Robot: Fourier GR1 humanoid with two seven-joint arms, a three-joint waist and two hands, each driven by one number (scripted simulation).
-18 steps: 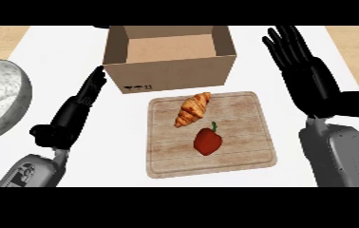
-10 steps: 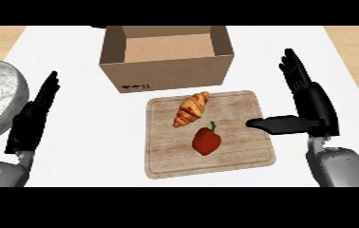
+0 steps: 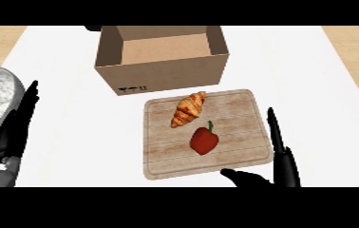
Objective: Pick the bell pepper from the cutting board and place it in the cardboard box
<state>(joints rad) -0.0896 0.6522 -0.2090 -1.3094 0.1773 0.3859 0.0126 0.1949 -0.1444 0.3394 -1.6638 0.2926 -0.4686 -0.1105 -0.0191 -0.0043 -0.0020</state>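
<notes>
Right hand (image 3: 284, 167) has sunk lower in the view and drawn in to the board's near right corner since half a second ago. Its fingers stand straight along the board's right edge, and the thumb is spread wide below the near edge. It holds nothing. Left hand (image 3: 17, 127) has moved further left and rests open at the left edge, fingers up

Pepper (image 3: 204, 140) lies on the board (image 3: 161, 151), a little toward the near side, with its green stem pointing toward the box. A croissant (image 3: 189, 109) sits just beyond it, close but seemingly not touching. The box (image 3: 168, 75) stands open-topped on the tabletop (image 3: 294, 70), right behind the board

The pepper is probably light, with a smooth, rounded skin that could slip or roll under straight fingers. The body looks fairly stiff, so the best hold is likely across its widest part, fingers on one side and thumb on the other, leaving the thin stem alone and keeping clear of the croissant
</notes>
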